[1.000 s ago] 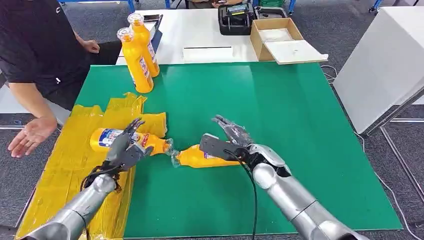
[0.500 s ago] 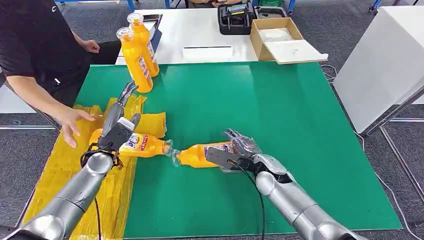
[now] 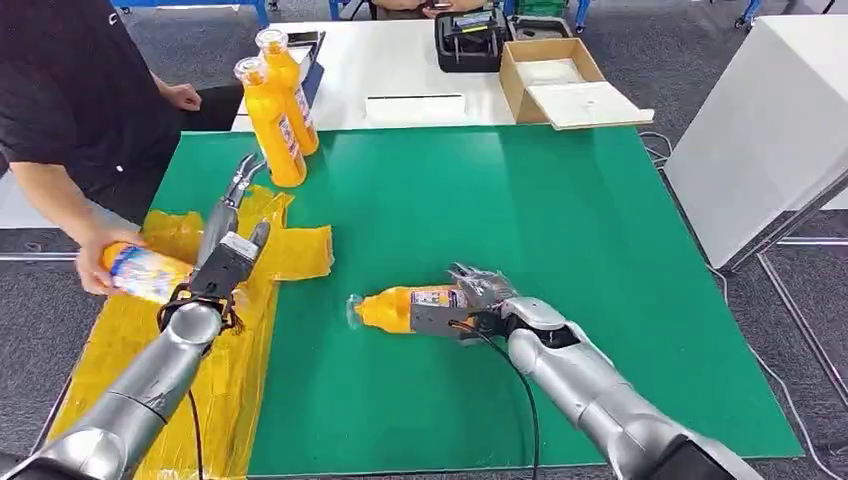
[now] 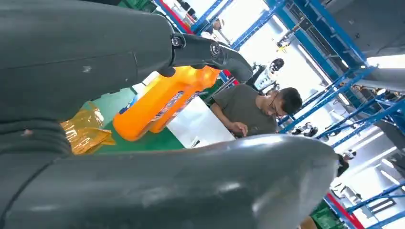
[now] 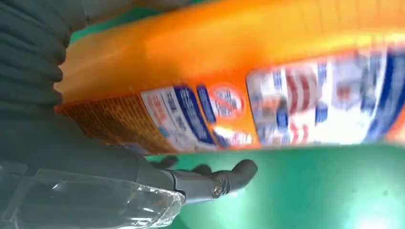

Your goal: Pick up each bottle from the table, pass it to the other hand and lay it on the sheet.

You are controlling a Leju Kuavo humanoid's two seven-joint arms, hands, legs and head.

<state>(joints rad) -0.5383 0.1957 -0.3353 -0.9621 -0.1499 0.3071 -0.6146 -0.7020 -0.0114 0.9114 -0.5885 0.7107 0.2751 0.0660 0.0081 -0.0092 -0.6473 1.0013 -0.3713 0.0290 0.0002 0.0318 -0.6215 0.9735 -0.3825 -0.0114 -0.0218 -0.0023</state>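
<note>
Green matting (image 3: pixel 560 230) covers the work table, with a crumpled yellow plastic sheet (image 3: pixel 135 330) spread over its near-left corner. One orange bottle (image 3: pixel 405 308) lies on its side on the mat, well to the right of the sheet, with its clear cap toward the sheet. The right hand (image 3: pixel 470 305) rests on the labelled end of this bottle, fingers wrapped over it in a grasp; the right wrist view shows the label close against the palm and a dark finger curled beneath. The left hand (image 3: pixel 228 235) hovers above the sheet's far edge, fingers extended and spread, holding nothing. Two more orange bottles (image 3: pixel 275 120) stand upright and touching each other just beyond the sheet, at the mat's far-left corner. A person's hand (image 3: pixel 100 262) at the sheet's left edge grips a further orange bottle (image 3: pixel 148 272) lying crosswise. Beyond the mat, a white table carries an open cardboard box (image 3: pixel 560 75) and a black device (image 3: pixel 470 38).
</note>
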